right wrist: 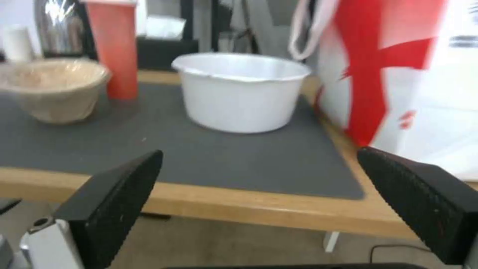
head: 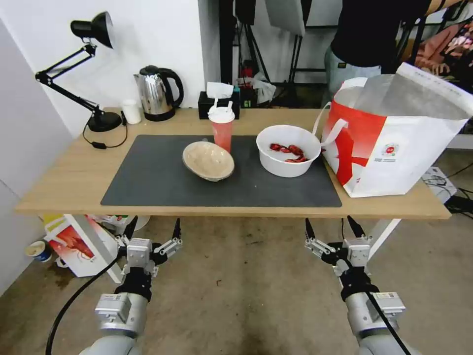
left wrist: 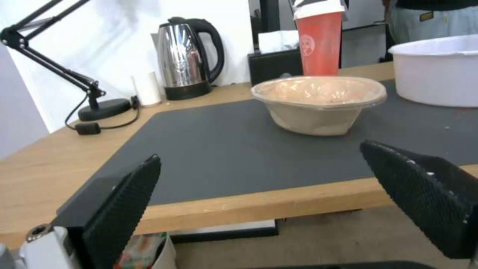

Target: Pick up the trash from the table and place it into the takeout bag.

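On the table [head: 64, 182], three pieces of trash sit on a dark grey mat [head: 162, 182]. A beige paper bowl [head: 208, 160] [left wrist: 319, 102] [right wrist: 52, 89] lies left of centre. Just behind it stands a red cup [head: 222, 129] [left wrist: 319, 41] [right wrist: 113, 48] with a white lid. To the right is a white bowl [head: 288, 150] [left wrist: 438, 71] [right wrist: 241, 91] holding red crayfish scraps. The takeout bag [head: 394, 133] [right wrist: 398, 67] stands open at the table's right end. My left gripper [head: 153, 228] [left wrist: 264, 194] and right gripper [head: 331, 227] [right wrist: 259, 198] hover open in front of the front edge, both empty.
At the back of the table stand a black desk lamp [head: 91, 64], a steel kettle [head: 156, 93], a small white cup [head: 131, 111] and a black tissue box [head: 218, 102]. A smaller crayfish-printed bag [head: 79, 246] lies on the floor under the left end. A person stands behind the table.
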You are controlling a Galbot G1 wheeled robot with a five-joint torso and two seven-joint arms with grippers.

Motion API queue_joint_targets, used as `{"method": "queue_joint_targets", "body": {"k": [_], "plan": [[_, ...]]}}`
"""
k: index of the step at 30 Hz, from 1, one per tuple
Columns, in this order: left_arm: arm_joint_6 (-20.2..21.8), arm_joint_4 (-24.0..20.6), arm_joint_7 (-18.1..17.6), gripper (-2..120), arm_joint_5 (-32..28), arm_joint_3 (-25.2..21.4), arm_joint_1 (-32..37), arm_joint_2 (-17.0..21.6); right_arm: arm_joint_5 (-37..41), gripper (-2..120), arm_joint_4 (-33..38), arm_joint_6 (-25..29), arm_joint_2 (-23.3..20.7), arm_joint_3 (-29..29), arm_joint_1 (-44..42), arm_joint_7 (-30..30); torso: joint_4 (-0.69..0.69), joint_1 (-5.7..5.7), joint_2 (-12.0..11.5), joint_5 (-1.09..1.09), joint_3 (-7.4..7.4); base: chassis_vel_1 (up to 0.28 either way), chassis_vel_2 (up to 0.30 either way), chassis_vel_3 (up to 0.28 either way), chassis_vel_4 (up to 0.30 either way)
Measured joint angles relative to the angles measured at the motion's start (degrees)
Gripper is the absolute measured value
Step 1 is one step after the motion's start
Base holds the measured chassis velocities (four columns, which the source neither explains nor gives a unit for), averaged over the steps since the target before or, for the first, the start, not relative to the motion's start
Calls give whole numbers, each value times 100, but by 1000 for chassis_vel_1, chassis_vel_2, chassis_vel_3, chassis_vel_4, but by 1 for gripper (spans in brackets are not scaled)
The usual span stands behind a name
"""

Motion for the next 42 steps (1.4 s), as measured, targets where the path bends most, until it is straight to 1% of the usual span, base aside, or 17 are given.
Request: {"method": "queue_joint_targets", "body": {"k": [2, 5, 10, 22, 25, 27, 28, 31, 32, 34, 35, 36, 37, 38, 40, 41, 42], "plan": [[0, 0, 0, 100, 0, 0, 1, 0, 50, 100, 76, -205, -267, -78, 163, 76, 4, 1, 0, -2, 0, 0, 0, 0, 0], [0, 0, 0, 100, 0, 0, 0, 0, 97, 100, 209, -307, -367, -69, 175, 138, -1, 1, 0, -1, 0, 0, 0, 0, 0], [0, 0, 0, 100, 0, 0, 0, 1, 344, 100, 621, -543, -581, 220, 155, 179, -1, 1, 0, -2, 0, 0, 0, 0, 0], [1, 0, 0, 100, 0, 0, 0, 1, 589, 100, 886, -544, -680, 412, 130, 140, -1, 1, 0, -2, 0, 0, 0, 0, 0], [1, 0, 0, 100, 0, 0, 0, 1, 655, 100, 887, -537, -769, 433, 196, 83, 0, 1, 1, -1, 0, 0, 0, 0, 0], [1, 0, 0, 100, 0, 0, 0, 1, 871, 100, 878, -476, -963, 513, 314, -83, -1, 1, 0, -1, 0, 0, 0, 0, 0], [1, 0, 0, 100, 0, 0, 0, 1, 871, 100, 878, -476, -963, 513, 314, -83, -1, 1, 0, -1, 0, 0, 0, 0, 0], [1, 0, 1, 100, 0, 0, 0, 0, 1297, 100, 717, -347, -1437, 663, 630, -432, -1, 0, 1, -1, 0, 0, 0, 0, 0], [1, 0, 1, 100, 0, 0, 0, 0, 1297, 100, 717, -347, -1437, 663, 630, -432, -1, 0, 1, -1, 0, 0, 0, 0, 0], [1, 0, 1, 100, 0, 0, 0, 2, 1613, 100, 576, -319, -1796, 713, 914, -551, 0, 0, 1, 0, 0, 0, 0, 0, 0], [1, 0, 1, 100, 0, 0, 1, 1, 1852, 100, 467, -270, -2062, 727, 1144, -611, 0, 0, 1, 0, 0, 0, 0, 0, 0], [1, 0, 1, 100, 0, 0, 0, 0, 1967, 100, 416, -255, -2186, 729, 1258, -627, 1, 0, 1, 0, 0, 0, 0, 0, 0], [1, 0, 1, 100, 0, 0, 0, 1, 2326, 100, 304, -244, -2480, 697, 1570, -637, 0, 0, 1, 0, 0, 0, 0, 0, 0], [1, 0, 1, 100, 0, 0, 0, 1, 2326, 100, 304, -244, -2480, 697, 1570, -637, 0, 0, 1, 0, 0, 0, 0, 0, 0], [1, 0, 1, 100, 0, 0, 0, 1, 2828, 100, 173, -249, -2820, 594, 1974, -613, 0, 0, 1, -1, 0, 0, 0, 0, 0], [1, 0, 1, 100, 0, 0, 0, 1, 2828, 100, 173, -249, -2820, 594, 1974, -613, 0, 0, 1, -1, 0, 0, 0, 0, 0], [1, 0, 1, 100, 0, 0, 1, 1, 3106, 100, 55, -268, -3060, 484, 2278, -601, 0, 0, 1, -1, 1, 0, 0, 0, 0]]}}
